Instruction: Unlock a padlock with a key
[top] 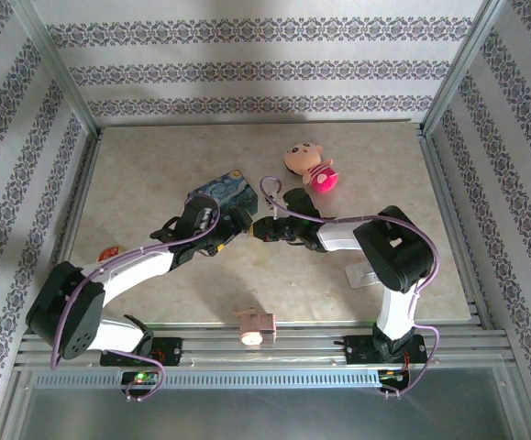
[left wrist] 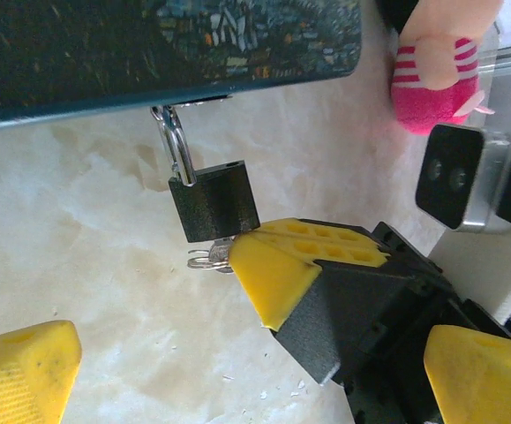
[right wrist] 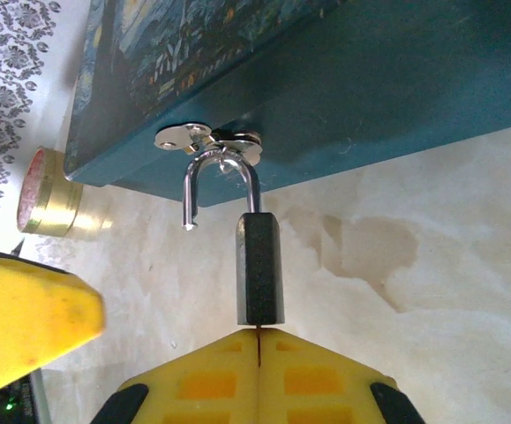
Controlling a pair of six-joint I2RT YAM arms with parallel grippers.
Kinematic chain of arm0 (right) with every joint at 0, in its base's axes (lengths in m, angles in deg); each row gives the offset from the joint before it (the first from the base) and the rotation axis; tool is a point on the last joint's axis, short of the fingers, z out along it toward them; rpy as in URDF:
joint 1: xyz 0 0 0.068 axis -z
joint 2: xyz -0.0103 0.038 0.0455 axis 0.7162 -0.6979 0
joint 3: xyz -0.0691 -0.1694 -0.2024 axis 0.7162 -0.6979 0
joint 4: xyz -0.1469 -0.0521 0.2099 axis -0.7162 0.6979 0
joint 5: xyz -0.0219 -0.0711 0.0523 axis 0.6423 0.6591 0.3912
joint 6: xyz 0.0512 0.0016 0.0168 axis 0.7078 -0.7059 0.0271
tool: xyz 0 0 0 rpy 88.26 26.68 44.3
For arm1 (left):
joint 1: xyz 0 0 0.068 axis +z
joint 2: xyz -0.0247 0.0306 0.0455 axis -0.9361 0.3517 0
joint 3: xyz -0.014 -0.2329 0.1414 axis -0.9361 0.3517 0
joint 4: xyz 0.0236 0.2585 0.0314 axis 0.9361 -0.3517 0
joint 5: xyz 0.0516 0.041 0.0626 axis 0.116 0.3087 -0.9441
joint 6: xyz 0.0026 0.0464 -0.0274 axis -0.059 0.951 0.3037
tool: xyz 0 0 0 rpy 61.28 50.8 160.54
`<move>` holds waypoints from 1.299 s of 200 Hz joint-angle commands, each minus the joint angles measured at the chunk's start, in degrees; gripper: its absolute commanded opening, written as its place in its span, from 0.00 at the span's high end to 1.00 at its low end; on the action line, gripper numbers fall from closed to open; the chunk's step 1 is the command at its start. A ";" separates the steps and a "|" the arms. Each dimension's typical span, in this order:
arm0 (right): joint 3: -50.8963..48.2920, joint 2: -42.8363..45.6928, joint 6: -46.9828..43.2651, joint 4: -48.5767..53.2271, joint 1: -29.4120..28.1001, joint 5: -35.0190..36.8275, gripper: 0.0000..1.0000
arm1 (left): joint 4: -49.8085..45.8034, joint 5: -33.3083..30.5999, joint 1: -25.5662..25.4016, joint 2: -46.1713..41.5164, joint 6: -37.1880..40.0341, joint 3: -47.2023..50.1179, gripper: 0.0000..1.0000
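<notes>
The small dark padlock (right wrist: pixel 260 269) hangs by its silvery shackle from the hasp of the blue painted tin (right wrist: pixel 343 79). One shackle end (right wrist: pixel 189 221) is free of the body. My right gripper (right wrist: pixel 259 336) is shut on the key right under the padlock; the key's head and ring (left wrist: pixel 206 259) stick out beside the yellow pads (left wrist: pixel 277 274). The padlock (left wrist: pixel 213 201) is also in the left wrist view. My left gripper (left wrist: pixel 251 340) is open wide, its fingers (left wrist: pixel 21 371) on either side of the right gripper, holding nothing. Both grippers meet at the tin's front corner (top: pixel 247 227).
A pink plush toy (top: pixel 311 167) lies behind the right arm, close to the tin (top: pixel 217 191). A small gold round tin (right wrist: pixel 48 194) sits well to the left of the blue tin. A pink object (top: pixel 256 325) rests at the table's near edge. A white stand (top: pixel 366 273) is under the right arm.
</notes>
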 commanded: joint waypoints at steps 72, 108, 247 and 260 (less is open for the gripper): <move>2.69 -2.06 -1.19 0.31 -1.24 3.70 0.84 | -10.64 -15.09 0.26 -7.12 10.14 -3.35 0.01; 2.60 -2.01 -1.59 0.98 -1.16 3.96 0.76 | -14.98 -21.66 1.30 -5.84 16.08 -5.05 0.01; 11.12 -0.86 -11.95 19.32 -5.01 16.17 0.39 | -22.59 -21.12 10.81 6.50 27.50 -14.52 0.01; 13.01 -1.35 -14.36 23.00 -6.33 19.69 0.38 | -23.00 -21.11 10.96 8.92 27.29 -15.97 0.01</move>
